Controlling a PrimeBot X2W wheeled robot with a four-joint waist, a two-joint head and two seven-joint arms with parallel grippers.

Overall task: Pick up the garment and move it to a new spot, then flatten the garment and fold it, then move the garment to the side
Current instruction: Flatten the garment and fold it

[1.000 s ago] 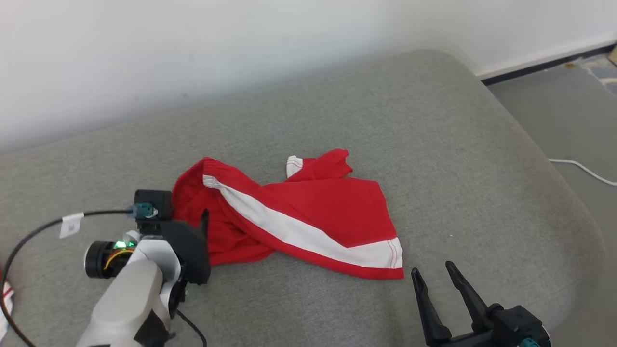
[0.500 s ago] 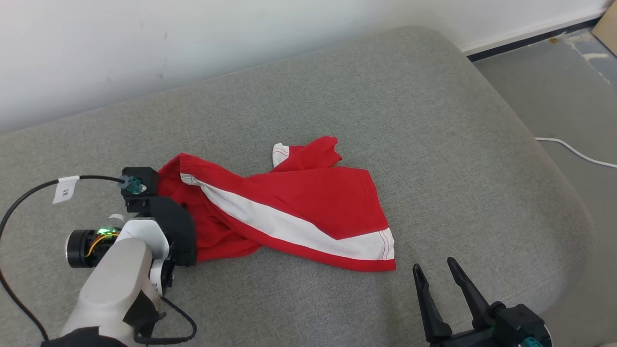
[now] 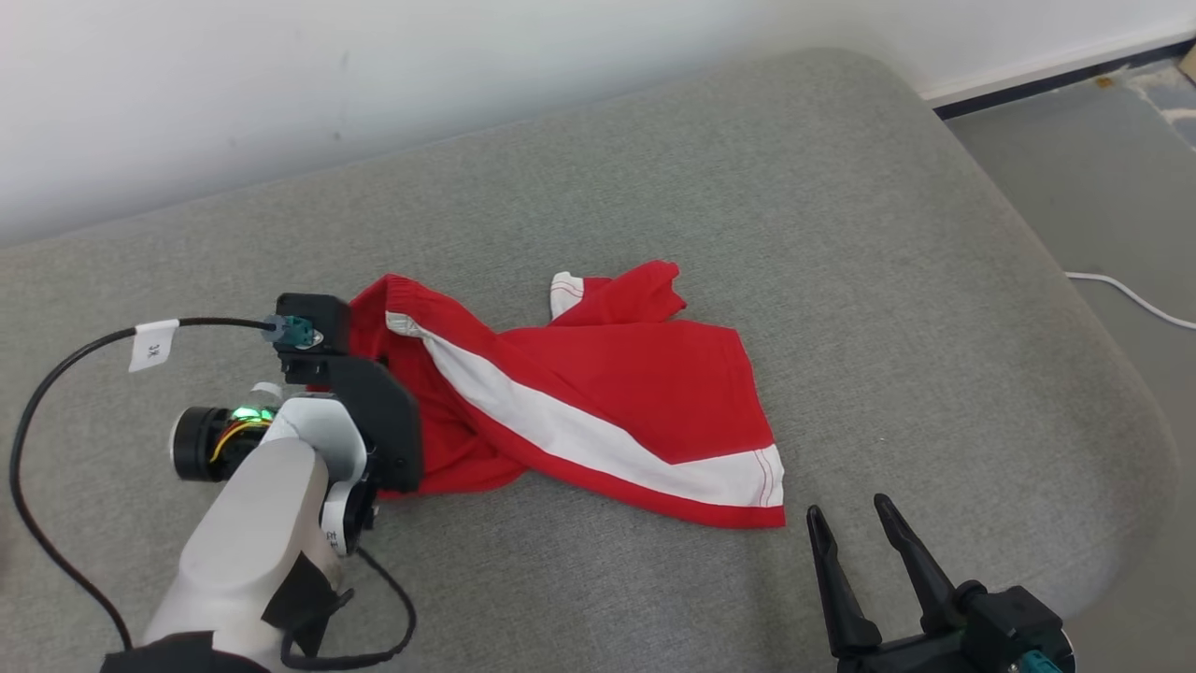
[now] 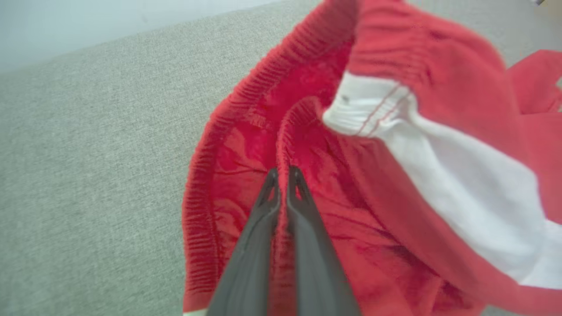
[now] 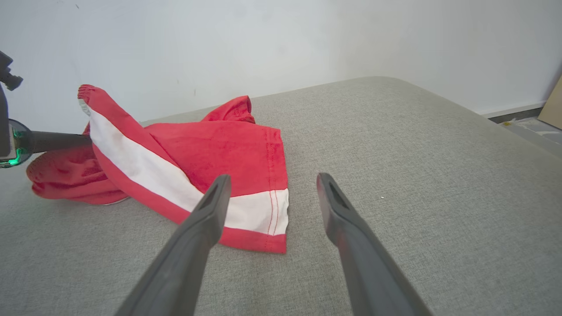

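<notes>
The garment (image 3: 607, 393) is a pair of red shorts with a broad white stripe, lying crumpled on the grey cushion (image 3: 841, 215). In the left wrist view my left gripper (image 4: 283, 173) is shut on a fold of the garment (image 4: 395, 66) just inside its ribbed waistband. In the head view the left wrist (image 3: 355, 421) covers that end of the shorts. My right gripper (image 3: 848, 509) stands open near the front edge, a little right of the hem corner. In the right wrist view the garment (image 5: 219, 149) lies ahead and left of the right gripper (image 5: 273, 179), with its waistband end raised.
A white wall runs behind the cushion. The cushion's rounded edge drops to the floor (image 3: 1074, 168) on the right, where a white cable (image 3: 1131, 301) lies. A black cable (image 3: 56, 393) loops from my left wrist over the cushion's left part.
My left gripper has shut on the garment's waistband fold. The head camera has shifted between frames. The right gripper stays open in the same place.
</notes>
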